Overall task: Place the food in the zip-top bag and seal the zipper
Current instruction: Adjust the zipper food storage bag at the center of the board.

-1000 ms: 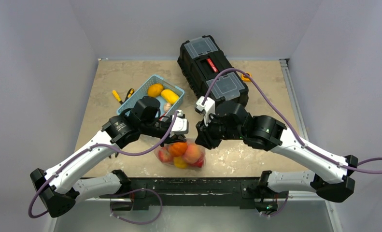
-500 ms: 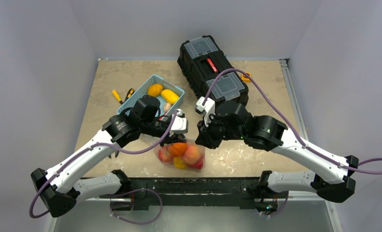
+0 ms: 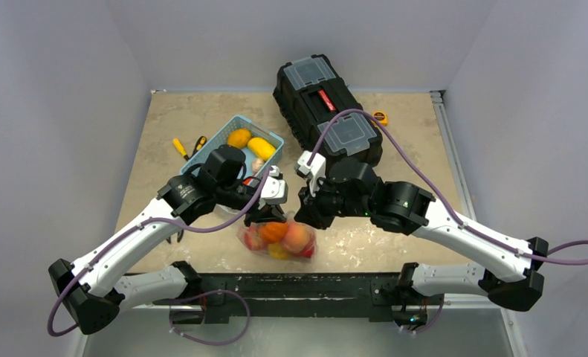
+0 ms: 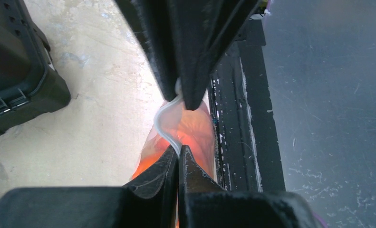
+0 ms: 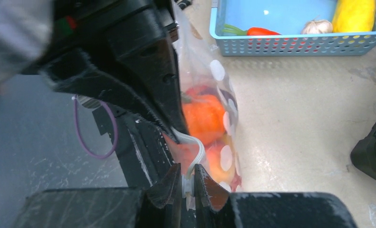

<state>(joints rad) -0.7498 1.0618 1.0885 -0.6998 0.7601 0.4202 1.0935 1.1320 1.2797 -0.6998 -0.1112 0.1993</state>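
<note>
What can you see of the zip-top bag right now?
The zip-top bag is clear crinkly plastic with white dots, holding red and orange food. It is held mouth-up near the table's front edge. Its white zipper bows between the left gripper and right gripper, whose fingers both pinch it.

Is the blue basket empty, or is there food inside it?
Not empty. The blue basket holds an orange piece, a yellow piece, a garlic bulb and a red pepper.

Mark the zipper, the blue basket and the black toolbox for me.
zipper point(image 4: 157, 121): left wrist view, bend of the white strip.
blue basket point(image 5: 290, 43): right wrist view, perforated side wall.
black toolbox point(image 3: 326, 100): top external view, red label on the lid.
</note>
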